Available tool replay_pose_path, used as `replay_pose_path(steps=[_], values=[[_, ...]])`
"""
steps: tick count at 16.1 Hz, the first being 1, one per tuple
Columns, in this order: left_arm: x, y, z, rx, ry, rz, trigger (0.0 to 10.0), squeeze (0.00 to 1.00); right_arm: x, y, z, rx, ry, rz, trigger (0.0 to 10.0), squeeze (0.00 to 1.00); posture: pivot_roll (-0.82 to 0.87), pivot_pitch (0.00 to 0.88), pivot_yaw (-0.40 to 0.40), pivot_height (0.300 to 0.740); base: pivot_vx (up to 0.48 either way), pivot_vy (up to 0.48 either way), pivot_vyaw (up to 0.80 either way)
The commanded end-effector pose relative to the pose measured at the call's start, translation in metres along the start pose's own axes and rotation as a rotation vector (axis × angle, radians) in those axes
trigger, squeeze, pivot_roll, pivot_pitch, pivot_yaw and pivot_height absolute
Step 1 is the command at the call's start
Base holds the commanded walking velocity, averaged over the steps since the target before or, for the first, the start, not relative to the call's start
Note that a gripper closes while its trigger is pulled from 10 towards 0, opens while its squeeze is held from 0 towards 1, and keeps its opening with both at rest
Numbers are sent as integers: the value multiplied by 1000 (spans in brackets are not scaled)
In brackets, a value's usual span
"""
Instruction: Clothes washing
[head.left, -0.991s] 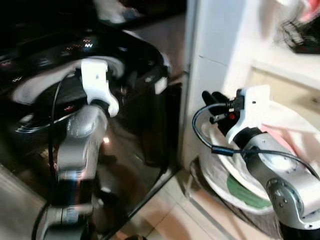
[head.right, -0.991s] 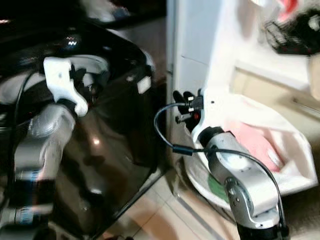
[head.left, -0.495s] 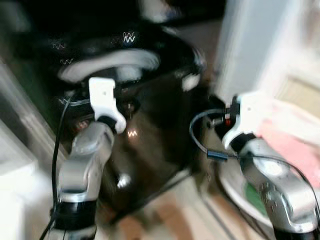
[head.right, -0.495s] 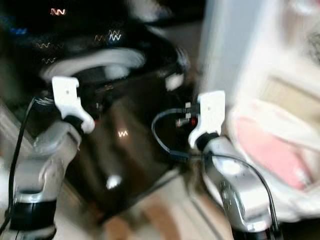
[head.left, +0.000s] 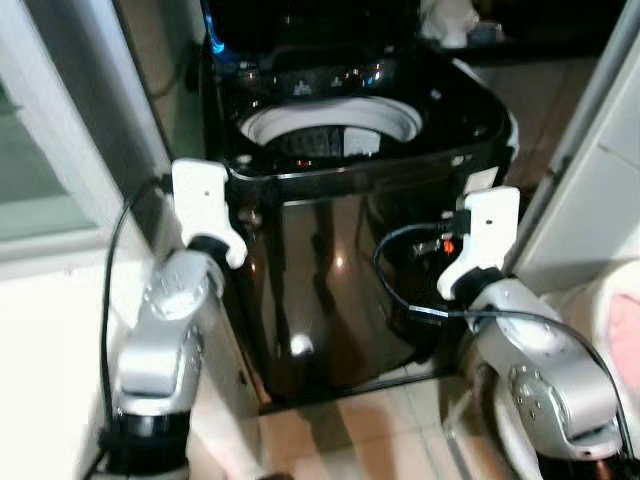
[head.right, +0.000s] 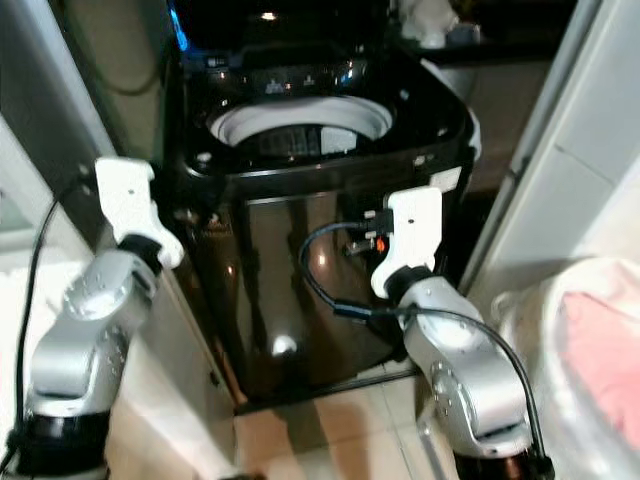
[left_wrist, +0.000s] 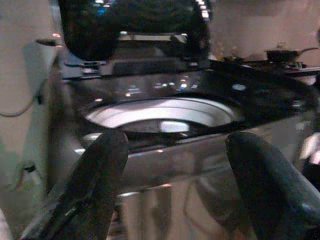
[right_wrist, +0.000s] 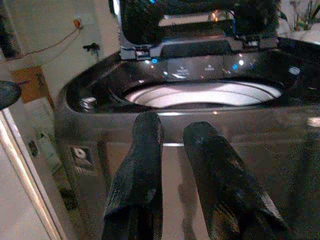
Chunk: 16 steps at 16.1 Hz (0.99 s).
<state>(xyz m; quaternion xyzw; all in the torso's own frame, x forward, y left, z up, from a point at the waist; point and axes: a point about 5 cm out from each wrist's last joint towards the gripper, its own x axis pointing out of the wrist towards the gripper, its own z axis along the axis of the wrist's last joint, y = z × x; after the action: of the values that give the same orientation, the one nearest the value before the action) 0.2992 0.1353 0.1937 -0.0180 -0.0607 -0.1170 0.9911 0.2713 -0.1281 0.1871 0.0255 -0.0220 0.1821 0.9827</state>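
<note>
Surface finishes: washing machine, robot arms, laundry.

The washing machine (head.left: 340, 260) has a glossy black shell that mirrors light; inside its top opening, the drum rim (head.left: 330, 125) looks smooth and pale. In front of the washing machine, both arms (head.right: 85, 330) are brushed silver metal with matt white plastic wrist housings (head.left: 205, 200); fingers (right_wrist: 142, 170) look matt black, slightly rough. Beside the washing machine, pink cloth (head.right: 605, 350) looks soft.

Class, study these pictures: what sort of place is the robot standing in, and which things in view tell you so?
Probably a home laundry corner. A black top-loading washing machine stands with its lid raised, showing the white drum rim. A white basket holding pink clothing sits on the robot's right, on a tiled floor.
</note>
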Motion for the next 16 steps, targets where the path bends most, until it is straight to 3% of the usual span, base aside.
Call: replay_pose_path(steps=[1,5,9,16], values=[[0,-4,3,14,-13,-10,10000,0,0,-1,0,-11,-1,-1,10000,0,-68,0,51,740,0,-480,0],[-15,1,-28,19,68,8,10000,0,0,1,-13,-24,61,16,10000,0,-66,0,27,740,0,-203,0],[-34,8,-56,84,174,2,10000,0,-5,-5,-49,76,162,-108,10000,0,-41,0,13,740,0,0,0],[-34,6,-59,86,178,-19,10000,0,-6,-5,-56,82,158,-116,10000,0,-34,0,25,740,-261,0,0]])
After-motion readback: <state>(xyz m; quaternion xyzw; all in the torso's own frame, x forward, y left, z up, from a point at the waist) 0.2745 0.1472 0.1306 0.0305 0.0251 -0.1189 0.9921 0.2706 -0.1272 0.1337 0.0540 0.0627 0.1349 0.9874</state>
